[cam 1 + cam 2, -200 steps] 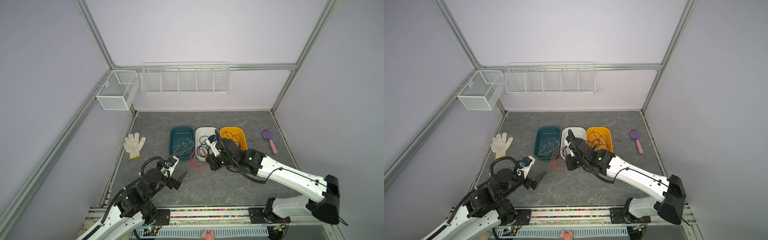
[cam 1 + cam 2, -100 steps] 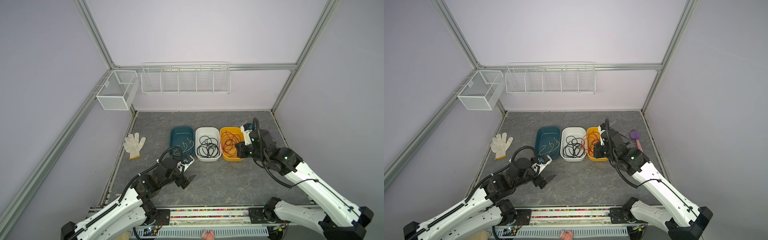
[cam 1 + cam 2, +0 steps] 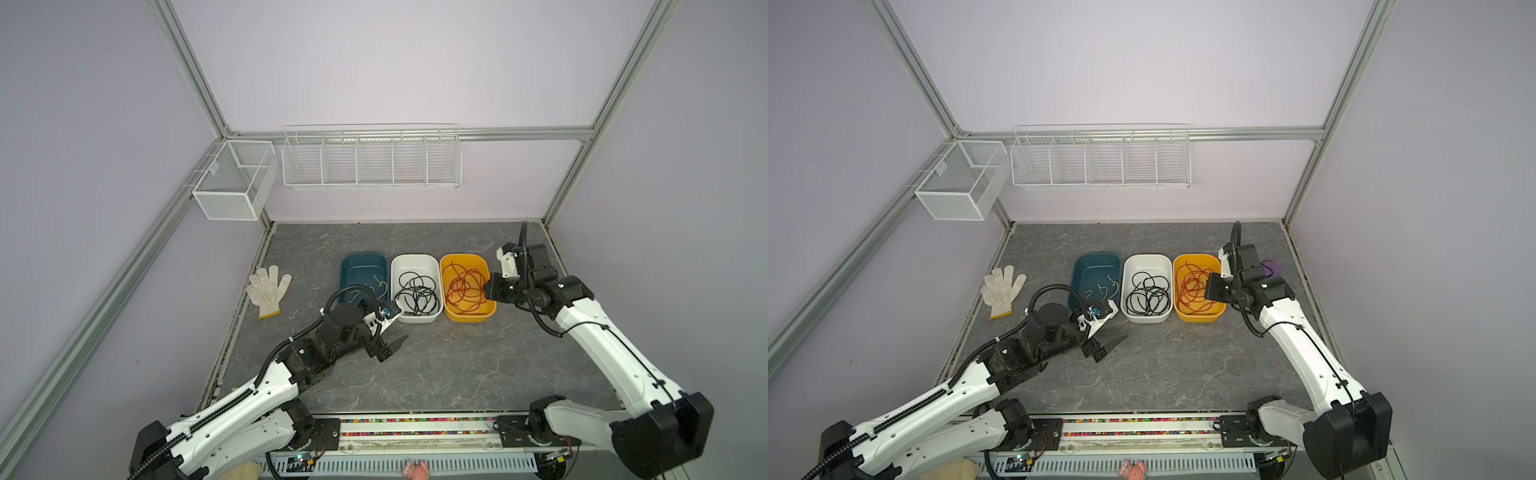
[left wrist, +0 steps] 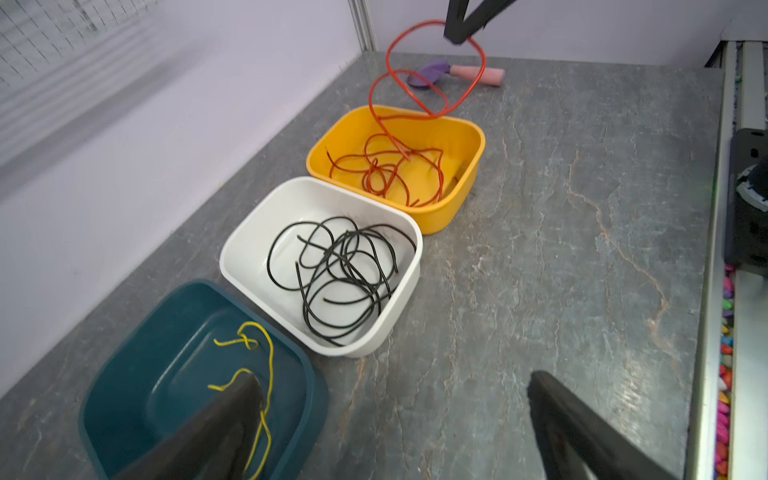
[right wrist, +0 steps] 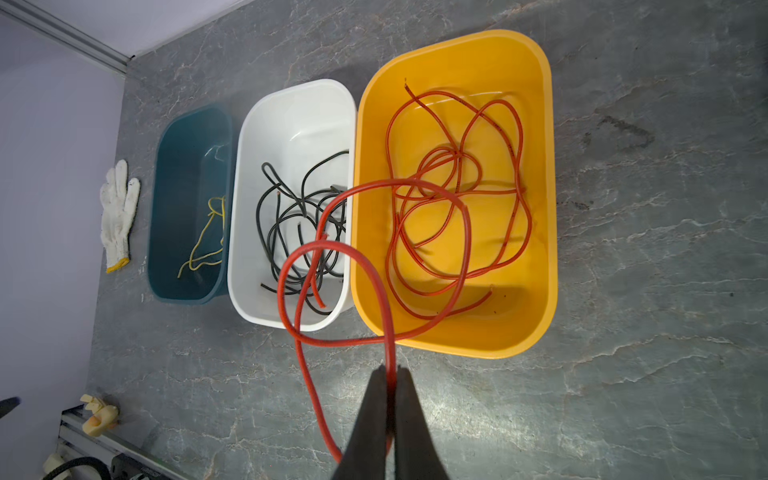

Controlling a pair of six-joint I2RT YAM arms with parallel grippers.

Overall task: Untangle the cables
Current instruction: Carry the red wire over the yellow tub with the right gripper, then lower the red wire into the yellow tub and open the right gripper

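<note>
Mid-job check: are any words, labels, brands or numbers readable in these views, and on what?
No readable text anywhere.
red cables in the yellow bin: faint dark marks on the sheath, perhaps print, too small to read.
small tag on the mesh basket: too small to read.
teal bin, white bin, glove: no markings visible.

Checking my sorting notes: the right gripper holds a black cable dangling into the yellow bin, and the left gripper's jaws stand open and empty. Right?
No. The right wrist view shows the right gripper shut on a red cable, not a black one. It dangles into the yellow bin, and the left gripper is open and empty.
</note>
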